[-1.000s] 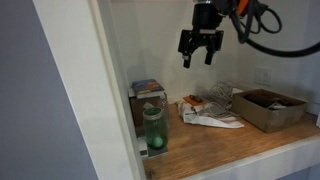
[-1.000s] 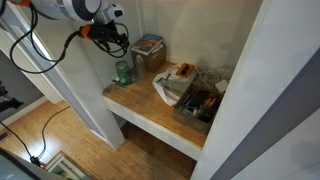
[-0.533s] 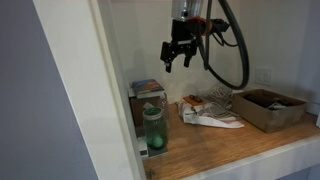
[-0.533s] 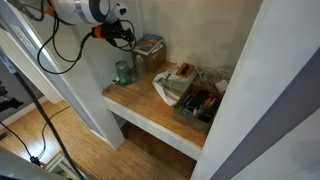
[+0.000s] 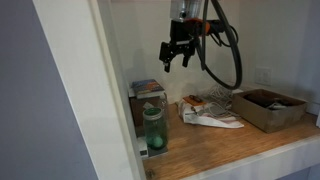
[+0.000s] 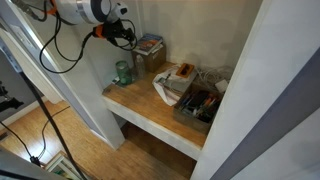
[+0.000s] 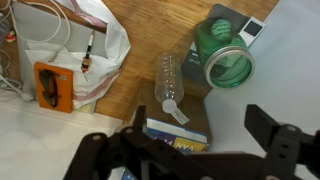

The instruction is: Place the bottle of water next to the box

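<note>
The bottle of water (image 7: 168, 78) is a slim clear bottle with a white cap. In the wrist view it stands on the wooden shelf between the green jar (image 7: 226, 60) and the printed carton (image 7: 176, 134). I cannot make it out in the exterior views. The low brown cardboard box (image 5: 268, 109) sits at the far end of the shelf and also shows in an exterior view (image 6: 198, 106). My gripper (image 5: 175, 55) hangs open and empty high above the jar end of the shelf, seen in both exterior views (image 6: 123, 36). Its fingers frame the wrist view (image 7: 190, 150).
The green jar (image 5: 153, 129) holding a green ball stands at the shelf's front corner by the white wall post (image 5: 95, 90). The colourful carton (image 5: 148, 92) is behind it. A white plastic bag (image 5: 210, 109) with cables and papers lies between carton and box.
The gripper has moved sideways from above the bag to above the jar and carton, staying open. It hardly moved in the last half second.
</note>
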You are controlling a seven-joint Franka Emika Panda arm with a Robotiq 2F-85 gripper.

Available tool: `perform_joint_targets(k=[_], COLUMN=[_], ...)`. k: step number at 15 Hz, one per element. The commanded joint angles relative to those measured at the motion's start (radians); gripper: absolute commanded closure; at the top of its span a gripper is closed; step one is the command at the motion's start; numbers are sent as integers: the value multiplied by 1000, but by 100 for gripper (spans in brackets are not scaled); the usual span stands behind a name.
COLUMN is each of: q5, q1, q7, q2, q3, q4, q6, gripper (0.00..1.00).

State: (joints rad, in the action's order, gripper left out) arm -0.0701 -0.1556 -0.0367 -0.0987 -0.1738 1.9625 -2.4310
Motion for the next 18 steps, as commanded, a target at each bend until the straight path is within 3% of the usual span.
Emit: perform_joint_targets(k=[1, 12, 18], q5=[13, 7, 4], q1=[-2, -21, -27], q7=[32, 64, 71], q2=[-50, -327, -422], q3=[7, 9, 15], q4=[-34, -210, -282], q6=[-66, -244, -259], gripper=[0, 0, 0])
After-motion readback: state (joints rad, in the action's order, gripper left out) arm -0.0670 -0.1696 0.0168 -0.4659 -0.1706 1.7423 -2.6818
